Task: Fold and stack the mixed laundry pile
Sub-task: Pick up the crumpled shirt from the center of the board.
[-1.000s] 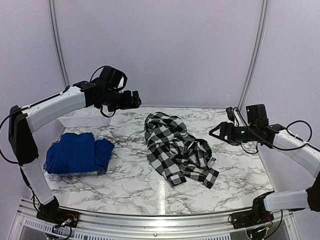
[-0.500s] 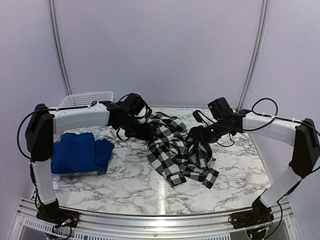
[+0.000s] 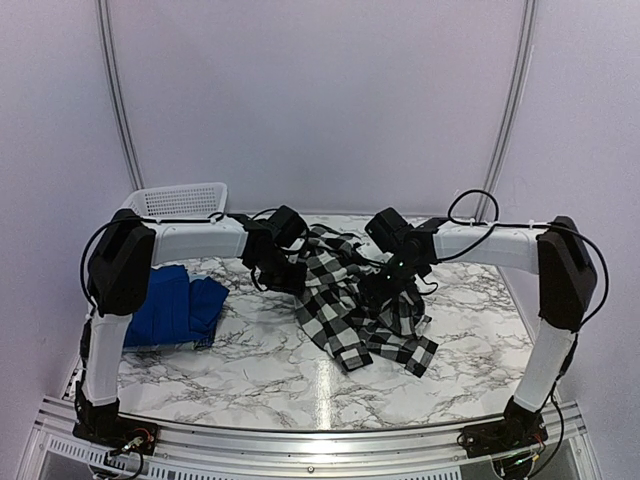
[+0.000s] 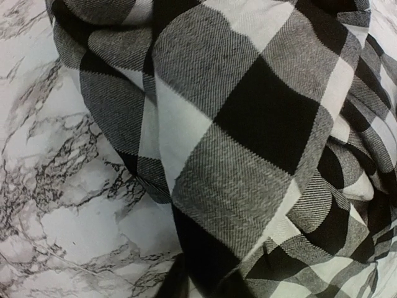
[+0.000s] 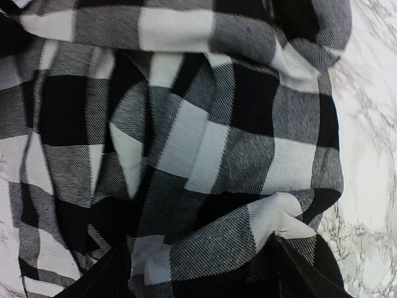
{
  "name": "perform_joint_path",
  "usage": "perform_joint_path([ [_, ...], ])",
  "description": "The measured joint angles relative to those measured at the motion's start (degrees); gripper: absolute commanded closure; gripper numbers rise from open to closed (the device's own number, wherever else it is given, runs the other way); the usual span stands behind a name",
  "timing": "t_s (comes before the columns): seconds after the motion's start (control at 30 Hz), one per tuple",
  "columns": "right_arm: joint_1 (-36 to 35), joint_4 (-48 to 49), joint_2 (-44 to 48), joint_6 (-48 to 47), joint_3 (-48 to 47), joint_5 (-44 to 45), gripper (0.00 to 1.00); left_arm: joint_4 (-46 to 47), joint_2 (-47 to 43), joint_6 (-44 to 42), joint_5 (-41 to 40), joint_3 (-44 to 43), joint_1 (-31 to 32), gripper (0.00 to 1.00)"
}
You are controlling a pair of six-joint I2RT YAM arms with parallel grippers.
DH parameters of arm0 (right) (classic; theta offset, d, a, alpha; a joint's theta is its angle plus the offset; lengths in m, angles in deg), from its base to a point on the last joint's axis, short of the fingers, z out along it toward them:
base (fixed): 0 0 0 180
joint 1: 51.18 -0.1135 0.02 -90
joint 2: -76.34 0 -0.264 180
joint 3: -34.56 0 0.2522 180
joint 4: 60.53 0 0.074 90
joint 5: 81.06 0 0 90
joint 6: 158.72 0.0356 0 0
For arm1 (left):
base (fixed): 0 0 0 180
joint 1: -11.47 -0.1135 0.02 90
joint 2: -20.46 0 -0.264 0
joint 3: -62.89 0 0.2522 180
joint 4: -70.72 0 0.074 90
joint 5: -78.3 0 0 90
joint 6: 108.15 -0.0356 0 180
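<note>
The black-and-white buffalo-check flannel shirt [image 3: 350,305] lies crumpled at the middle of the marble table [image 3: 250,365]. My left gripper [image 3: 290,278] is down at its left edge. In the left wrist view the flannel shirt [image 4: 248,124] fills the middle and right of the frame, and the left gripper [image 4: 201,284] has its jaws drawn close on a fold of it. My right gripper [image 3: 387,290] presses onto the shirt's right side. In the right wrist view the right gripper [image 5: 201,276] is open, fingers wide apart with the flannel shirt [image 5: 186,143] bunched between them. A royal-blue shirt [image 3: 175,305] lies folded at the left.
A white lattice basket [image 3: 180,200] stands at the back left corner. Both arms reach over the table's back half and nearly meet above the flannel. Grey walls close the back and sides; the metal rail [image 3: 320,440] runs along the near edge.
Both arms swung in from the sides and came down onto the flannel shirt. The left jaws closed on its edge; the right jaws narrowed slightly.
</note>
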Motion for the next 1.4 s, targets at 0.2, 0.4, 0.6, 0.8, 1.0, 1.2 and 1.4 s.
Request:
perform_joint_path([
  [0.2,0.76,-2.29,-0.15,-1.46,0.17,3.98,1.0,-1.22,-1.2,1.42,1.16,-2.29,-5.05,1.0],
  [0.4,7.72,-3.48,5.31,0.74,0.87,4.26,1.0,-1.64,-7.72,1.38,1.4,-6.14,-11.52,1.0],
  [0.6,18.58,-2.95,16.02,3.45,0.96,3.43,1.0,-1.84,-17.94,1.42,1.36,-8.7,-15.37,1.0],
  [0.8,24.44,-1.6,21.51,4.7,1.16,0.61,1.0,-2.25,-21.09,1.29,1.36,-16.0,-17.07,1.0],
  [1.0,26.25,-0.92,21.92,5.05,-2.58,-1.97,1.0,-3.67,-20.92,1.79,2.14,-25.83,-17.22,1.0],
  [1.2,26.58,-0.28,21.7,4.55,-15.19,-2.25,1.0,-0.61,-21.0,4.72,5.38,-35.78,-17.57,1.0],
  [1.4,26.75,-1.49,19.19,2.29,-30.01,-1.99,1.0,3.63,-23.02,7.43,5.88,-36.41,-17.9,1.0],
])
